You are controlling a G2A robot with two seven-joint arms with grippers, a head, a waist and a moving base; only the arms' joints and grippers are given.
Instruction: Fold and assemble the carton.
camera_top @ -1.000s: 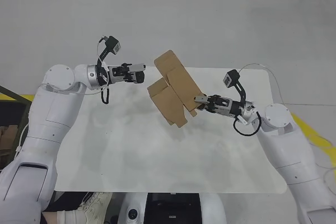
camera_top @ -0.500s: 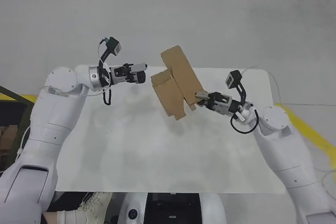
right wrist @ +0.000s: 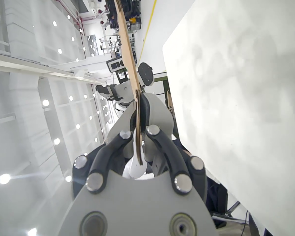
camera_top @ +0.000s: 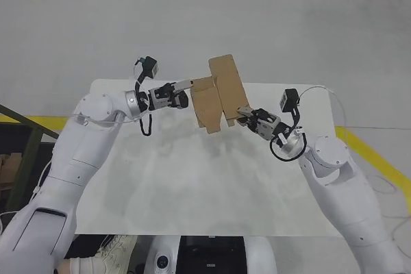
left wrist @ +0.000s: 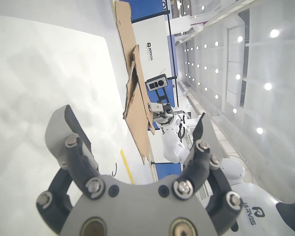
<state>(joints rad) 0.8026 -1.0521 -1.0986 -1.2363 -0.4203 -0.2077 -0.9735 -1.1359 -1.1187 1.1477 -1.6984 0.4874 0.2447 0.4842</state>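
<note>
A flat brown carton (camera_top: 218, 92) hangs in the air over the far part of the white table (camera_top: 192, 192). My right gripper (camera_top: 241, 114) is shut on its near right edge; in the right wrist view the cardboard (right wrist: 127, 47) runs edge-on out from between the pads of the right gripper (right wrist: 138, 104). My left gripper (camera_top: 190, 85) stands open just left of the carton, its tips close to the sheet's left edge. In the left wrist view the left gripper (left wrist: 135, 116) has its fingers wide apart, and the carton (left wrist: 135, 94) stands edge-on ahead of them.
The white table spreads bare below both arms. A yellow floor line (camera_top: 380, 168) runs along the right side beyond the table. The table's far edge (camera_top: 288, 85) lies right under the carton.
The right gripper has stayed nearly in place with the carton, turning it more upright. The left arm has swung right, closing the gap to the carton's left edge.
</note>
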